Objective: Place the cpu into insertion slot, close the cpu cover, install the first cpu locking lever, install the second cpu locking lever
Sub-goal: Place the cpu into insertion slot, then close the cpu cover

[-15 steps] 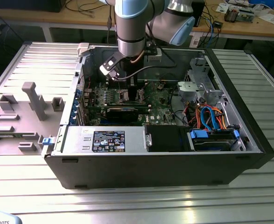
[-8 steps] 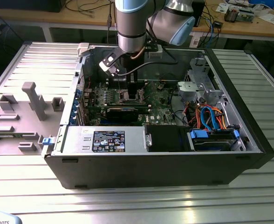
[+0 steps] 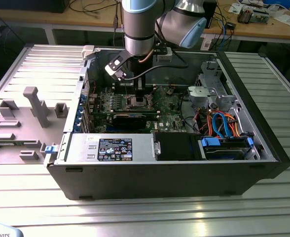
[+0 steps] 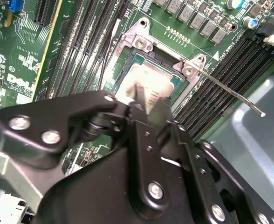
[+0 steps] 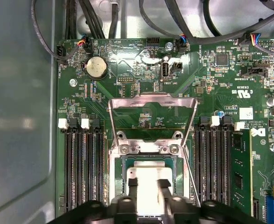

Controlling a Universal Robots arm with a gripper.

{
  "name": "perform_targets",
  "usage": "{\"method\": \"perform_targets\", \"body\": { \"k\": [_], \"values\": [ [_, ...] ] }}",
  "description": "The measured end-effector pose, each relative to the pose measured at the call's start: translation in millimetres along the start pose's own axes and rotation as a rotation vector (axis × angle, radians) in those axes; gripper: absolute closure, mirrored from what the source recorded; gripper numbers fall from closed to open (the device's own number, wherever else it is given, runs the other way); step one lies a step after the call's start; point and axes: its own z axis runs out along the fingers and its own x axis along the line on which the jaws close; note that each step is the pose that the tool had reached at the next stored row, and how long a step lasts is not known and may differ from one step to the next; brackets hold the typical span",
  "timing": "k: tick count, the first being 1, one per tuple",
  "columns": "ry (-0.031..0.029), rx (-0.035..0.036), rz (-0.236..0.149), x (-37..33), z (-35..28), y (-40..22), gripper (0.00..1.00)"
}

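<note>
Status: cpu [image 5: 148, 172] seated in insertion slot [image 5: 148, 149]; gripper [image 5: 148, 184] fingers [image 5: 133, 183] parted over it; cpu cover [image 5: 151, 100] up, locking levers [image 4: 230, 93] unlatched.

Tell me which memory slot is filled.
The one holding the green memory module, outermost in its bank; the other memory slots sit bare.

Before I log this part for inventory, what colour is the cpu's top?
Silver-grey metal, lightly shiny. The cpu shows best in the first wrist view.
</note>
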Motion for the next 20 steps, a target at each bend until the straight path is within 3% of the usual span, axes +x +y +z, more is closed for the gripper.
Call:
{"method": "perform_targets", "body": {
  "k": [1,4,20],
  "values": [
    [0.0000,0.0000,0.000,0.0,0.0,0.0,0.75],
    [0.0000,0.0000,0.000,0.0,0.0,0.0,0.89],
    [0.0002,-0.0001,0.000,-0.2,-3.2,0.2,0.89]
  ]
}}
